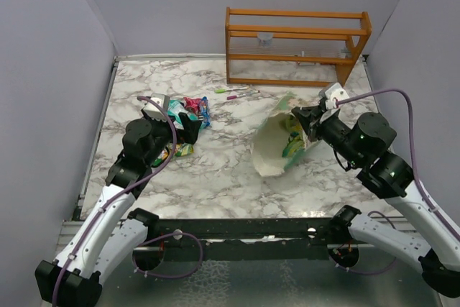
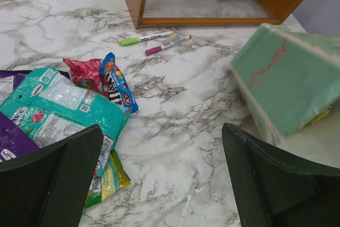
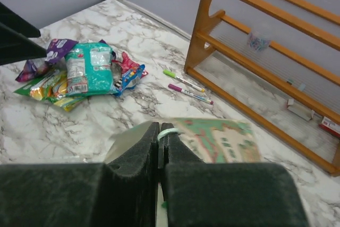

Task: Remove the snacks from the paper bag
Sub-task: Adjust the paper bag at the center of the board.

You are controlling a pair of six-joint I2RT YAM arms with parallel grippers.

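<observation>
Right gripper (image 3: pixel 158 134) pinches the bag (image 1: pixel 269 152) by its rim at 3 o'clock while the left gripper (image 2: pixel 162 131) hangs wide open over the snacks (image 2: pixel 64 104) at 9 o'clock; a packet (image 1: pixel 293 145) inside could snag, or the thin paper tear, if the bag is tipped hard.
</observation>
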